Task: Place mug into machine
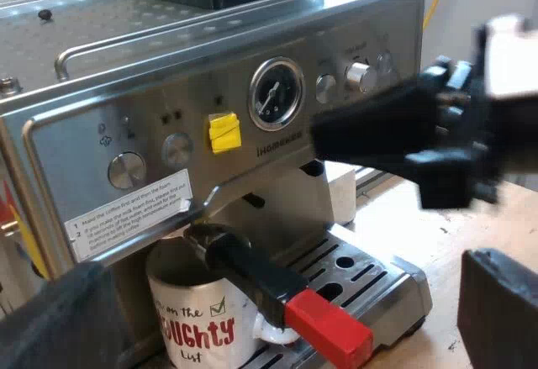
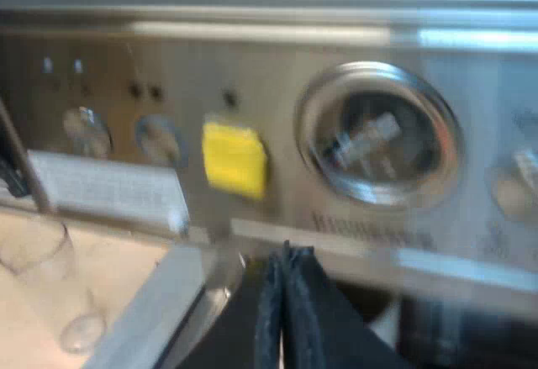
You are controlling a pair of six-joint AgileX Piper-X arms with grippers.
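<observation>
Mug [image 1: 197,323]: stands on the drip tray [image 1: 370,281], directly beneath the locked portafilter [image 1: 252,270].
Left gripper [image 1: 282,297]: 2 fingers wide apart, holding nothing, facing the mug.
Right gripper [image 2: 282,302]: 2 fingers pressed together, empty, close before the espresso machine [image 2: 277,58], below its pressure gauge [image 2: 378,134].

mug [image 1: 195,323]: white, red-and-black lettering, upright | on drip tray [image 1: 370,272] | espresso machine [image 1: 210,83]: steel, gauge on front

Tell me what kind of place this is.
Likely a coffee-making station: a steel espresso machine with a pressure gauge, a holder locked into its front with the red handle end showing, and a mug standing under it on the drip tray.
</observation>
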